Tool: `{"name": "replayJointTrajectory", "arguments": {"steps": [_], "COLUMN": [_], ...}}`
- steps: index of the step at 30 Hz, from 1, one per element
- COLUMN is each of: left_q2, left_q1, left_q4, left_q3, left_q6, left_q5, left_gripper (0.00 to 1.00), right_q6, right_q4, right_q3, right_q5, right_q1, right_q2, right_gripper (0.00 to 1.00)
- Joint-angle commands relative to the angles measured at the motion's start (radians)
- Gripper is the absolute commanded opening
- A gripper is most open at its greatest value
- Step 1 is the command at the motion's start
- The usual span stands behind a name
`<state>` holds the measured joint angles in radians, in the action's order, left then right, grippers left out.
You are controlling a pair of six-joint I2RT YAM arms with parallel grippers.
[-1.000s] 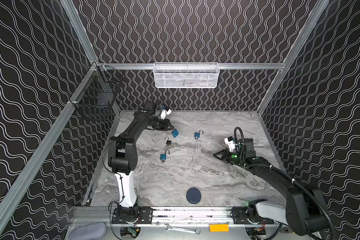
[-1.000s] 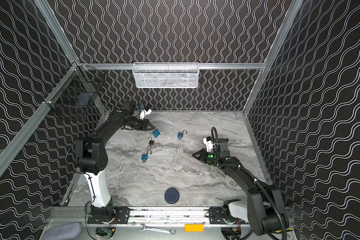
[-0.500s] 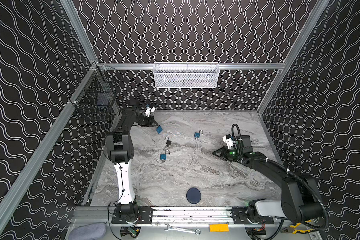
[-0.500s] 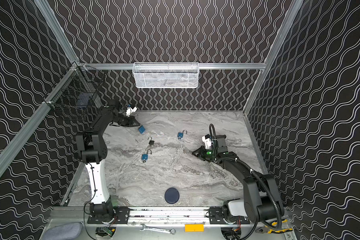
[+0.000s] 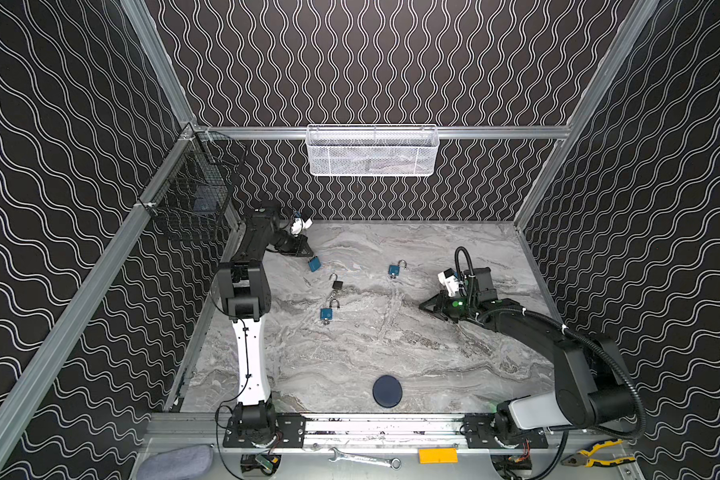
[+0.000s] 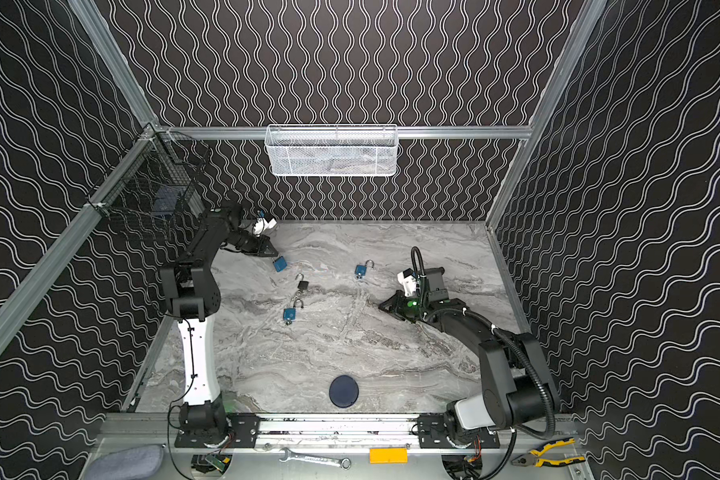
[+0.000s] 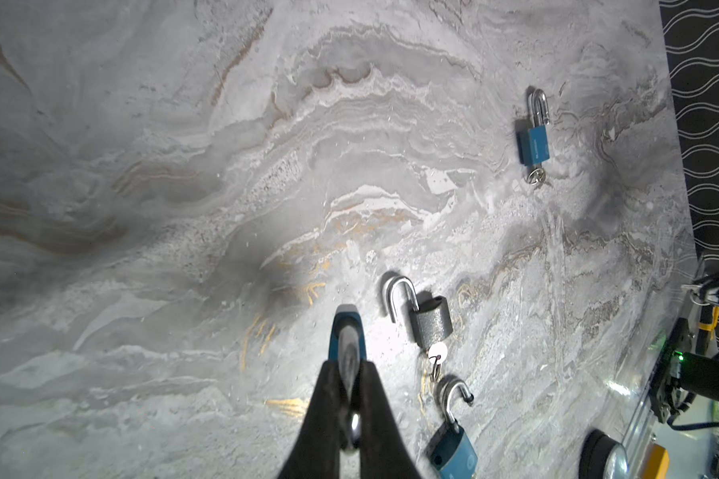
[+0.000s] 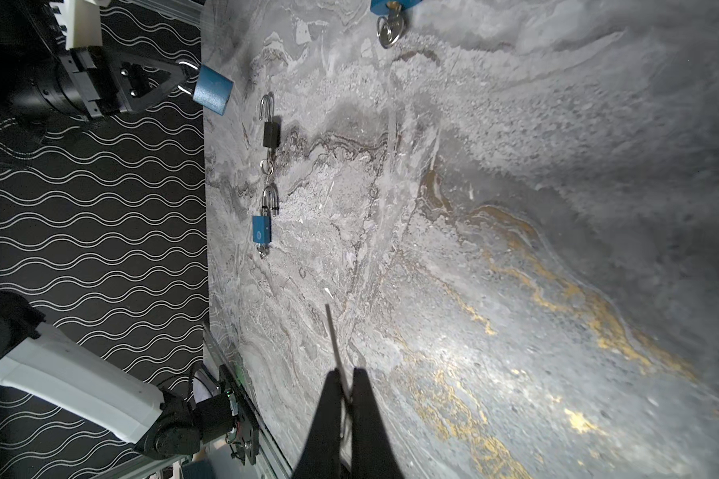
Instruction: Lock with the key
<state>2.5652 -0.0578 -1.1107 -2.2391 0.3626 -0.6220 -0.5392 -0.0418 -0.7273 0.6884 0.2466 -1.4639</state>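
Observation:
My left gripper [image 5: 307, 254] is shut on the shackle of a blue padlock [image 5: 314, 263] near the back left corner, the body hanging just above the marble table [image 5: 391, 345]. The left wrist view shows the lock body [image 7: 347, 331] sticking out past the closed fingertips [image 7: 328, 373]. The right wrist view shows that same lock [image 8: 212, 89] from the side. My right gripper [image 8: 346, 375] is shut on a thin key [image 8: 333, 331], whose blade pokes forward. In both top views the right gripper [image 5: 422, 307] hovers low at centre right, far from the held lock.
Three more padlocks lie on the table: a dark one with open shackle [image 5: 336, 284], a blue one [image 5: 327, 313] just in front of it, another blue one [image 5: 395, 269] further right. A dark disc [image 5: 387, 391] sits near the front edge. Mesh baskets [image 5: 373, 151] hang on the walls.
My left gripper has carried the blue padlock leftward toward the back left corner. The right arm shifted its pose slightly, still gripping the key.

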Motion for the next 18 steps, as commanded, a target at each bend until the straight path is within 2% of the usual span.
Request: {"name": "replayJointTrajectory", "arguments": {"steps": [1,3,10,18], "left_q2": [0.025,0.039,0.064,0.086], "left_q1": [0.000,0.001,0.002,0.028], "left_q4": [-0.010,-0.013,-0.026,-0.026], "left_q3": [-0.033,-0.050,-0.073,-0.098], "left_q6": [0.031,0.032,0.066,0.065], "left_q5": [-0.018,0.010,-0.007,0.038], "left_gripper": [0.00,0.00,0.00,0.02], "right_q6": [0.001,-0.009,0.003,0.002], "right_q4": [0.024,0.041,0.027,0.000], "right_q3": [-0.009,-0.007,-0.060,-0.110], "right_q5": [0.025,0.033,0.056,0.072], "right_q1": [0.002,0.005,0.015,0.023], "right_q2": [-0.016,-0.028,-0.094,-0.102], "right_gripper": [0.00,0.00,0.00,0.00]}}
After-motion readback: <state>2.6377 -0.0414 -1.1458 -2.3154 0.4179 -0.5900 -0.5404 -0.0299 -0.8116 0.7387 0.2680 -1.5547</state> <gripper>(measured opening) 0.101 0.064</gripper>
